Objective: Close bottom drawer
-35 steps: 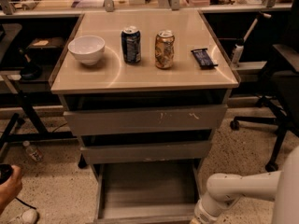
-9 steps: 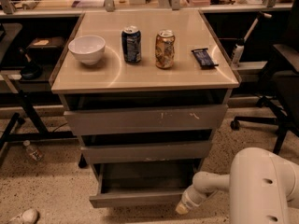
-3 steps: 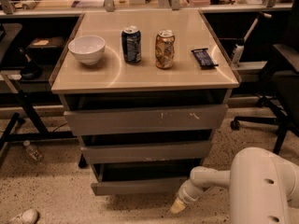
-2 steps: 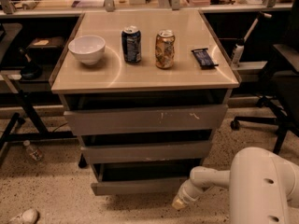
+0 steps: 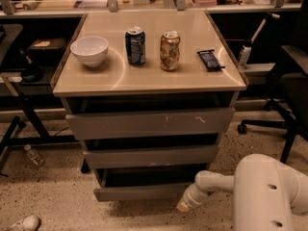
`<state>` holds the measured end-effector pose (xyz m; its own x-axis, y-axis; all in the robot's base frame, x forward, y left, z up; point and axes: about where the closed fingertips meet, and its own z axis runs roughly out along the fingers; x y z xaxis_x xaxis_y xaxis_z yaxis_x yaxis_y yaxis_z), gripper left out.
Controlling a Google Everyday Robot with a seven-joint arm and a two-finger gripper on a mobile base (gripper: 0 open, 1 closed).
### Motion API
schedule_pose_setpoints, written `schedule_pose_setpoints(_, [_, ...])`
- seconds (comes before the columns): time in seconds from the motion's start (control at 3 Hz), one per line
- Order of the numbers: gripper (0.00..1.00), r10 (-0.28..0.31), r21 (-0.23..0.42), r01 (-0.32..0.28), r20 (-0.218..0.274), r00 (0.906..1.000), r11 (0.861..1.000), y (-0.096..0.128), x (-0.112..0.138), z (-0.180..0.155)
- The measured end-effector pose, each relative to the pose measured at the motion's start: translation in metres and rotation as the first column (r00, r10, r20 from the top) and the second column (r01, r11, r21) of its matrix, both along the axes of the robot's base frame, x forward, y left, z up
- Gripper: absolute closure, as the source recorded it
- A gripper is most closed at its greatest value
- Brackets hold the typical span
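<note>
The bottom drawer point(image 5: 139, 192) is the lowest and narrowest grey drawer of the cabinet. Its plain front stands a little out from the cabinet, with a dark gap above it. Above it are the mid-width drawer point(image 5: 149, 156) and the widest drawer point(image 5: 149, 123) with white scratches. My gripper point(image 5: 184, 206) is low at the drawer's right front corner, at the end of my white arm point(image 5: 260, 186), close to or touching the drawer front.
The cabinet top point(image 5: 192, 76) carries a white bowl point(image 5: 89, 50), a blue can point(image 5: 135, 44), a gold can point(image 5: 170, 50) and a dark snack bar point(image 5: 210, 59). An office chair point(image 5: 288, 85) stands at right. A bottle point(image 5: 33, 155) and a shoe point(image 5: 24, 223) lie on the floor at left.
The bottom drawer has slid far back into the cabinet since the earliest frame, when its box was fully out. My gripper has followed its front inwards and to the left.
</note>
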<state>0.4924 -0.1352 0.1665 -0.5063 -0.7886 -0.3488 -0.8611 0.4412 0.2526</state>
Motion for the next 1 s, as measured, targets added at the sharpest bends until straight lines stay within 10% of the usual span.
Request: schedule_pose_setpoints(1.0, [1.00, -0.003, -0.052, 0.007, 0.089, 0.9960, 0.999, 0.000, 0.053, -0.029])
